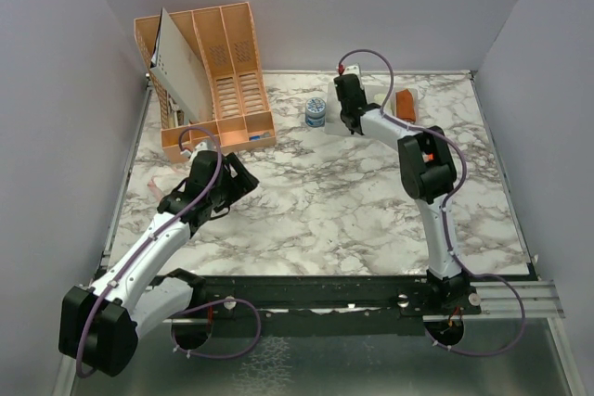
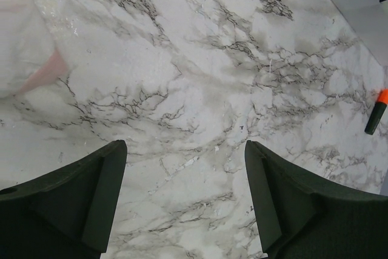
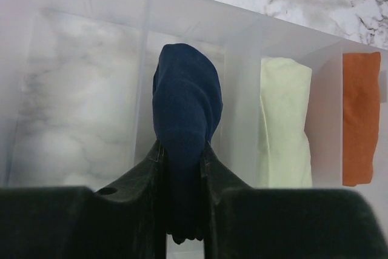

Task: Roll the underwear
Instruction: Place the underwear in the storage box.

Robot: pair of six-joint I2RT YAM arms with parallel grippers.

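Right tool (image 3: 182,156): pressed in on the navy blue briefs (image 3: 185,95), pinching the rolled cloth at its lower end. The roll stands up from between the fingers and bulges above them. It sits at the second compartment from the left of a translucent divided tray (image 3: 242,34); whether it touches the tray floor cannot be told. The compartment to its left shows only marble through the plastic. To its right lie a cream cloth bundle (image 3: 285,119) and, in the last compartment, a rust-orange cloth bundle (image 3: 361,113).

Left tool (image 2: 185,150): fingers spread wide, gripping nothing, above the marble desk (image 2: 200,59). A whitish, see-through plastic bag, pink-edged and blurred, lies on the desk at the upper left of the left wrist view, apart from both fingers.
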